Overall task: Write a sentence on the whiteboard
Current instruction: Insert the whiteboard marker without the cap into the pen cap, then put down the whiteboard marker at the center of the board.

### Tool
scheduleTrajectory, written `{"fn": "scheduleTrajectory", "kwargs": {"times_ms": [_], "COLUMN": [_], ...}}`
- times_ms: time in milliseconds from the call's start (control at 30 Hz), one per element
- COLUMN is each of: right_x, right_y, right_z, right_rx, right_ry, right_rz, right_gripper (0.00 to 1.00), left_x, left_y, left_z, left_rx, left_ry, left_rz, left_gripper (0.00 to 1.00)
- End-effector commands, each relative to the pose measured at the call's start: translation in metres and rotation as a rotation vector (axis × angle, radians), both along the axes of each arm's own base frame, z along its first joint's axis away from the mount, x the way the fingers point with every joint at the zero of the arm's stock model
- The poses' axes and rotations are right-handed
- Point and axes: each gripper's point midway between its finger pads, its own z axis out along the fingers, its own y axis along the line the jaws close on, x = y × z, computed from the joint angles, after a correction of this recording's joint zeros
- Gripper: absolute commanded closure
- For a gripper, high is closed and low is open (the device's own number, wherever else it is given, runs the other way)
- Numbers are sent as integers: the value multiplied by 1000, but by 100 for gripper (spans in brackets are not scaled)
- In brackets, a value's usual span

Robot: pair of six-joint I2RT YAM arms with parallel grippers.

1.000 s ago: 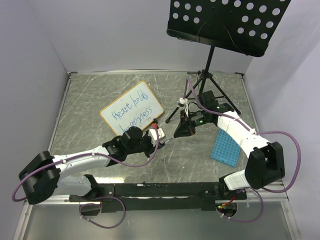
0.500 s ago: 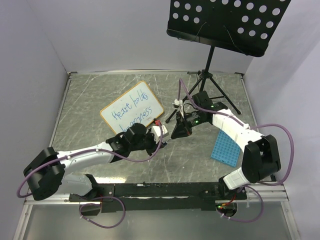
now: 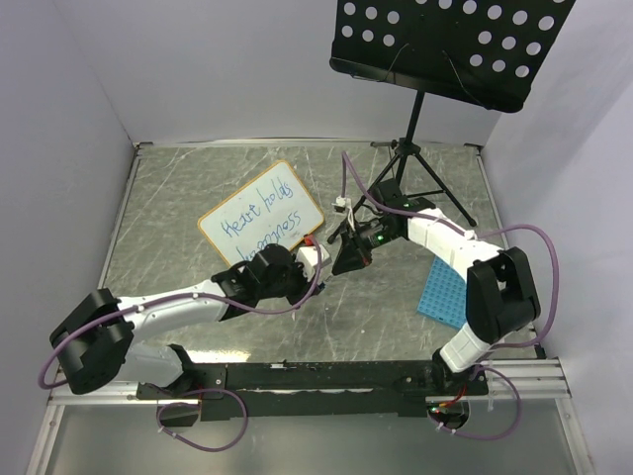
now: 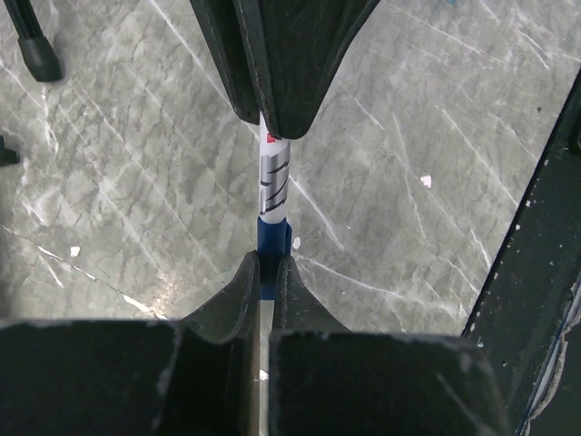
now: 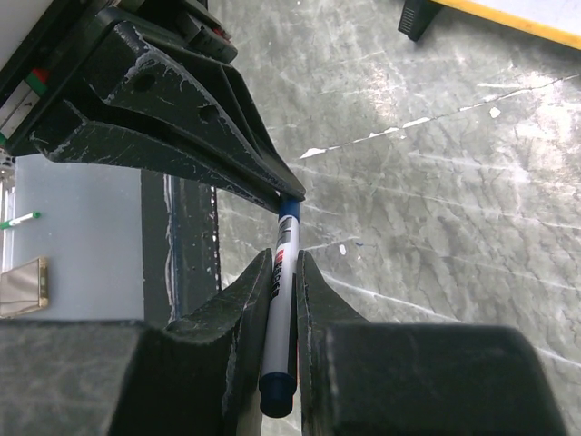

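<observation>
Both arms are on 1 marker (image 4: 272,177) here, held over the table (image 4: 408,136) just off the near edge of the whiteboard (image 3: 303,210). The left gripper (image 4: 266,265) is pinched shut on the blue cap (image 4: 272,238) end, and the right gripper (image 5: 282,262) is clamped around the white barrel. The sentence (image 3: 259,220) is on the board, 3 blue words over 2 lines, so my guess is this is the cap going back on.

To do it right imo: keep both wrists lined up on the pen's axis and push straight together, no sideways twist. Don't loosen either grip till the cap seats. Any angle between them and the barrel probably just slips in the fingers.

What I can't see: blue meets white just above the left fingers, but whether it's clicked home, no idea. The nib is hidden. From the top camera the pen is basically lost between the 2 grippers, and the board's near corner is tucked behind the left wrist.
</observation>
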Motion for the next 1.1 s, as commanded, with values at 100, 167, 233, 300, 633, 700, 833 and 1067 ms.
{"fn": "scheduleTrajectory", "kwargs": {"times_ms": [100,167,233,300,633,700,833,1067], "right_x": [-23,-24,-23,-24,-22,-18,-9,-5], "right_y": [19,20,21,21,21,19,11,4], "right_z": [0,-2,-3,-5,-14,-16,-28,-48], "right_rx": [52,55,58,57,33,9,-38,-86], "right_ry": [105,126,134,144,158,148,156,199], "right_rz": [84,88,89,92,91,75,32,18], "right_gripper": [100,100,100,100,100,100,100,99], "left_x": [42,42,44,45,55,51,32,11], "left_y": [-52,-52,-53,-52,-48,-49,-35,17], "left_z": [183,183,185,189,198,180,119,99], "left_rx": [-547,-555,-569,-588,-619,-571,-476,-525], "left_ry": [-315,-309,-307,-313,-315,-273,-124,-58], "left_rz": [11,7,13,14,8,-13,-11,159], "left_gripper": [99,99,99,99,99,99,87,43]}}
